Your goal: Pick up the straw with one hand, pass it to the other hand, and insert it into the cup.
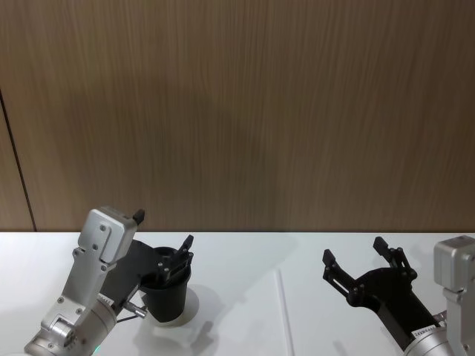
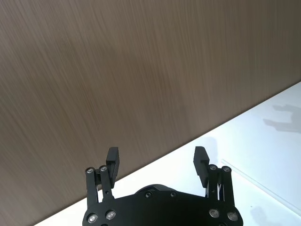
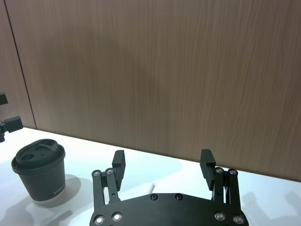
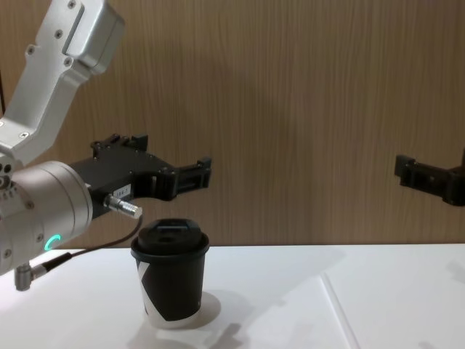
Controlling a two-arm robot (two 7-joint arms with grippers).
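The black lidded cup (image 1: 169, 298) (image 4: 171, 285) (image 3: 40, 172) stands on the white table at the left. My left gripper (image 1: 163, 228) (image 4: 163, 155) (image 2: 157, 161), with its silver plug and cable, hovers open just above and behind the cup, holding nothing. The thin white straw (image 1: 284, 315) (image 4: 338, 314) (image 2: 263, 187) lies flat on the table between the arms, to the right of the cup. My right gripper (image 1: 353, 250) (image 3: 162, 163) (image 4: 436, 166) hangs open above the table to the straw's right, well clear of it and empty.
A brown wood-grain wall (image 1: 245, 111) runs close behind the table's far edge. The white table (image 1: 237, 256) is bare between the cup and the straw.
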